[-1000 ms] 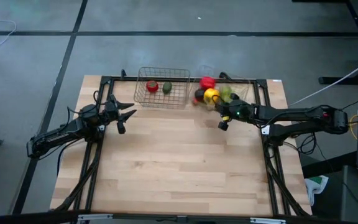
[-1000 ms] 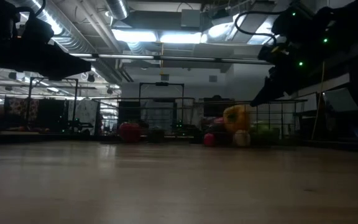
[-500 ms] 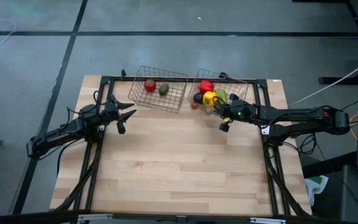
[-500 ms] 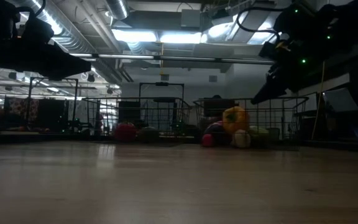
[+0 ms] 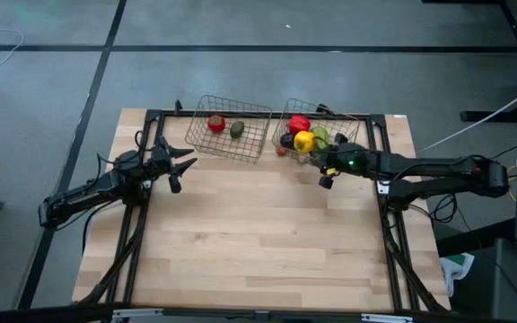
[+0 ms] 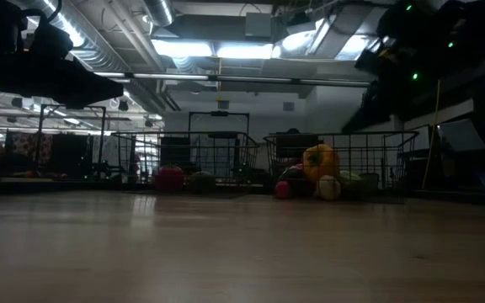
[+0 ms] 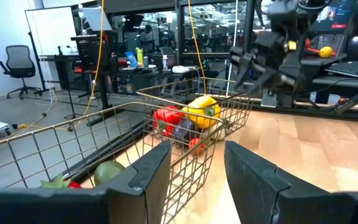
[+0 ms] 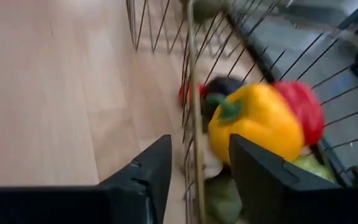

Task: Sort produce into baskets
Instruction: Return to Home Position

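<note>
At table's far edge, right gripper [image 5: 323, 176] positioned beside right basket [image 5: 353, 130], fingers parted, empty; yellow pepper [image 5: 303, 141] lodged inside. Left gripper [image 5: 183, 170] poised near left basket [image 5: 254, 135], fingers spread.

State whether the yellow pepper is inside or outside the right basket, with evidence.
Inside. The left wrist view shows the yellow pepper enclosed by the wire walls of the right basket.
</note>
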Robot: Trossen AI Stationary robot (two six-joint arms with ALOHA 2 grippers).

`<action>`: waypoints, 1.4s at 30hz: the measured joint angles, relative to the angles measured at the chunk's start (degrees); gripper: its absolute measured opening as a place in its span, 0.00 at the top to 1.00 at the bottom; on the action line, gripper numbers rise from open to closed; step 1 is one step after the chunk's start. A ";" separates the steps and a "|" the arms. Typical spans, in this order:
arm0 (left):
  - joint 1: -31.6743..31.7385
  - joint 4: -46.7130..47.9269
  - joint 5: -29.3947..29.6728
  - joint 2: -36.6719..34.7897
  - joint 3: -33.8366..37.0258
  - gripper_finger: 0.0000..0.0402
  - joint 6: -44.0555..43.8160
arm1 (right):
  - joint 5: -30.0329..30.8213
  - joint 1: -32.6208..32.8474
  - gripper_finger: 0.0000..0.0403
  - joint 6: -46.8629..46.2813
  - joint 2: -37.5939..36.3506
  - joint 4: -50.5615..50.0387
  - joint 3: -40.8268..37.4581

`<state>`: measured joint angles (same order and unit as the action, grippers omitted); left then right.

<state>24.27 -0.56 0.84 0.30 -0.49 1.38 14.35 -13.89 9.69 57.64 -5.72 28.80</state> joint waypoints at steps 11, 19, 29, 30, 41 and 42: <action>0.00 0.01 0.00 0.01 0.00 0.63 0.01 | -21.96 0.17 0.58 -6.39 -21.36 -0.27 -1.21; 0.00 0.00 0.00 0.01 0.00 0.63 0.11 | -27.70 8.23 0.58 -9.25 -31.50 7.56 -10.72; 0.01 0.00 0.00 0.01 0.00 0.63 0.04 | -19.23 18.25 0.58 -9.40 -35.03 13.18 -18.92; 0.00 0.00 0.00 0.02 0.00 0.63 0.03 | -18.40 18.73 0.58 -9.38 -35.68 13.56 -19.71; 0.00 0.00 0.00 0.01 0.00 0.63 0.02 | -15.95 19.14 0.58 -9.25 -46.33 15.87 -27.76; 0.02 0.00 0.00 0.01 0.00 0.63 0.01 | -15.96 19.12 0.58 -9.23 -47.44 15.40 -28.04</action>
<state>24.29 -0.56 0.84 0.30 -0.49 1.39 -1.61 5.23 0.47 10.20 9.68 0.75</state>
